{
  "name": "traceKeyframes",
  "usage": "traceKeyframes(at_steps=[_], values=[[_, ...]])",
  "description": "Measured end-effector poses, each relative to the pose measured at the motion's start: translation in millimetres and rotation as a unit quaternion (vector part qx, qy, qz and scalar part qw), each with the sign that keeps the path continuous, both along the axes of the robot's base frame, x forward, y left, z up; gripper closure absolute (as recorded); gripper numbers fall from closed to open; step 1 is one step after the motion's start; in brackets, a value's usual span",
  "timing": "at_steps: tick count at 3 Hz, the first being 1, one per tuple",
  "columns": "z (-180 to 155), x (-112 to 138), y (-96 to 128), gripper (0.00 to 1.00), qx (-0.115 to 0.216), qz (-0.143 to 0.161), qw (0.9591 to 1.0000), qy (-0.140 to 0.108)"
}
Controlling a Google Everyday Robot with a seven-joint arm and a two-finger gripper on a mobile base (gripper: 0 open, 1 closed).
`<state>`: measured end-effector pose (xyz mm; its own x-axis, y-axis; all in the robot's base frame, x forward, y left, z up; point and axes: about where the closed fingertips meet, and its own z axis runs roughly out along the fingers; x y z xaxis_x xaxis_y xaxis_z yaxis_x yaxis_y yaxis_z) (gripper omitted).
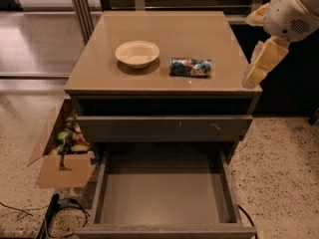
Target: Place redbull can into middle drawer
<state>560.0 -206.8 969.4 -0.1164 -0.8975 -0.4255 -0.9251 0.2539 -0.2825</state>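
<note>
Inspection finds the redbull can lying on its side on the tan top of the cabinet, right of centre in the frame, its long axis running left to right. It rests just beside a cream round bowl, which stands upright to its left; the two are close but not touching. The can is free of any grasp. The gripper hangs at the upper right of the frame, just off the right edge of the cabinet top, to the right of the can and apart from it. It shows as a pale cream piece below the white rounded body of the arm. Whether the gripper is released or clenched cannot be told from this view, and it carries nothing that can be seen. The middle drawer is pulled fully out at the bottom centre of the frame, its flat grey-brown floor and low side walls exposed. Above it, a drawer with a scuffed flat front is pushed in. A dark recess runs between that front and the cabinet top. At the lower left, on the speckled floor against the cabinet's side, stands an open cardboard box holding mixed small items. Dark cables lie on the floor below it.
</note>
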Motion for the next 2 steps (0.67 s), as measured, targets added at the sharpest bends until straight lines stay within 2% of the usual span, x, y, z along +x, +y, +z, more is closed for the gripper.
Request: traceKeyframes(at_steps=[1,2], values=[[-3.0,3.6,0.3,0.00,0.004,0.000,1.0000,0.002],[1.4,2.5,1.1,0.00,-0.002,-0.003,1.0000,-0.007]])
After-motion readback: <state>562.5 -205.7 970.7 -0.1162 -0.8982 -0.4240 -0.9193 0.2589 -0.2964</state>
